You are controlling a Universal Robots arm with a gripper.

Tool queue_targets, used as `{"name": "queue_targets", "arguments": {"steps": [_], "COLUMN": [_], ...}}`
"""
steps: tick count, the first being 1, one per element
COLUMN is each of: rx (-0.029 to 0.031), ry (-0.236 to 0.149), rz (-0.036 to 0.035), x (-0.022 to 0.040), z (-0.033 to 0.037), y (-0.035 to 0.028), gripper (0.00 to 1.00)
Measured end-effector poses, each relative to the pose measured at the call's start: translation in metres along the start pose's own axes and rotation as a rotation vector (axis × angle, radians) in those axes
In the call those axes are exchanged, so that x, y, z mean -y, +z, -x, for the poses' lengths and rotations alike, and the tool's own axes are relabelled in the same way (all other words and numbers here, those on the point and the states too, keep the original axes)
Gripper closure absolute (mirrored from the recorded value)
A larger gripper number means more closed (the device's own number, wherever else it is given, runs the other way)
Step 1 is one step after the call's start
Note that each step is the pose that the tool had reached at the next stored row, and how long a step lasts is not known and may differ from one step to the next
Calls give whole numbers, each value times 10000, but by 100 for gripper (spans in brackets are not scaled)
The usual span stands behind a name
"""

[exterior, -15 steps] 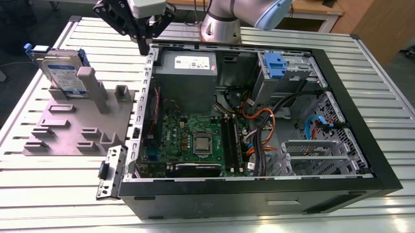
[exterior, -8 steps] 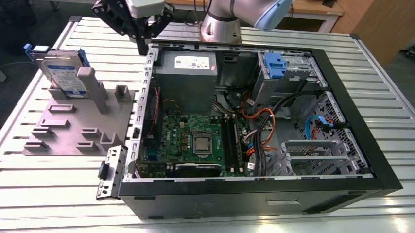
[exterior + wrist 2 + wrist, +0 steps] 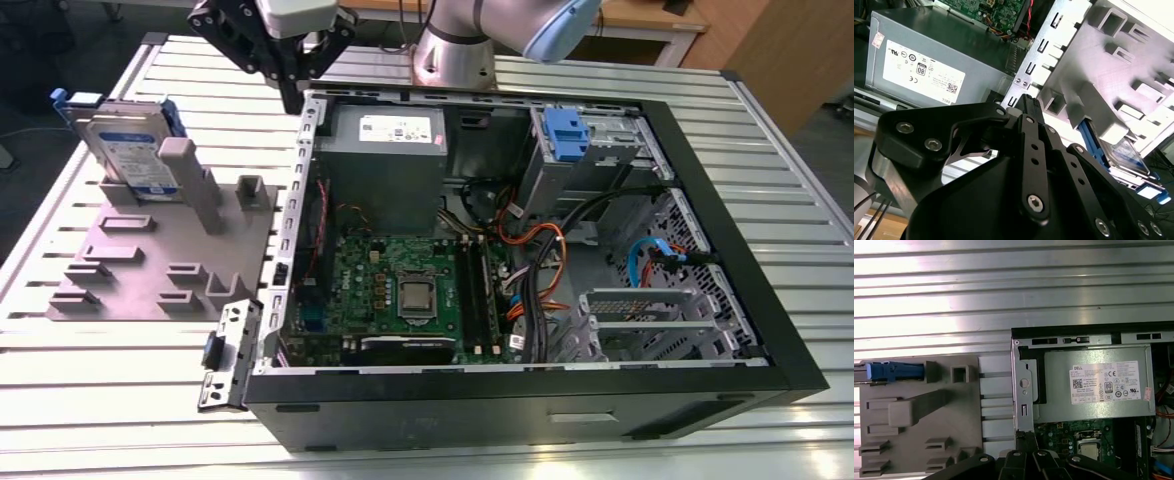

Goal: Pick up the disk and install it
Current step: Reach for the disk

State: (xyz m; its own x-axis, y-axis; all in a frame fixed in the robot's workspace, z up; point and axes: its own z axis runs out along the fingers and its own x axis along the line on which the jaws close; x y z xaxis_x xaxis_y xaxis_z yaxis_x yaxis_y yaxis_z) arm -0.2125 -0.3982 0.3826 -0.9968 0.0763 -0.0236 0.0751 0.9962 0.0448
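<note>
Fingers (image 3: 290,88) pressed together above computer case (image 3: 306,170) rim; disk (image 3: 131,145) upright in fixture (image 3: 147,270) nearby.

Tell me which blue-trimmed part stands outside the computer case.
The disk, upright in the grey holder on the exterior view's left; the blue-latched drive cage sits inside the case.

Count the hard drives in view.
1. The silver-grey hard drive with blue plastic rails stands on edge in the grey fixture plate, at the exterior view's left; the black computer case may hide more.
</note>
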Motion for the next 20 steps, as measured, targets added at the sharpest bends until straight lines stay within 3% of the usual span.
{"name": "queue_targets", "arguments": {"steps": [20], "rx": [-1], "ry": [0], "rz": [-1], "x": [8], "z": [-99], "y": [8], "gripper": [89]}}
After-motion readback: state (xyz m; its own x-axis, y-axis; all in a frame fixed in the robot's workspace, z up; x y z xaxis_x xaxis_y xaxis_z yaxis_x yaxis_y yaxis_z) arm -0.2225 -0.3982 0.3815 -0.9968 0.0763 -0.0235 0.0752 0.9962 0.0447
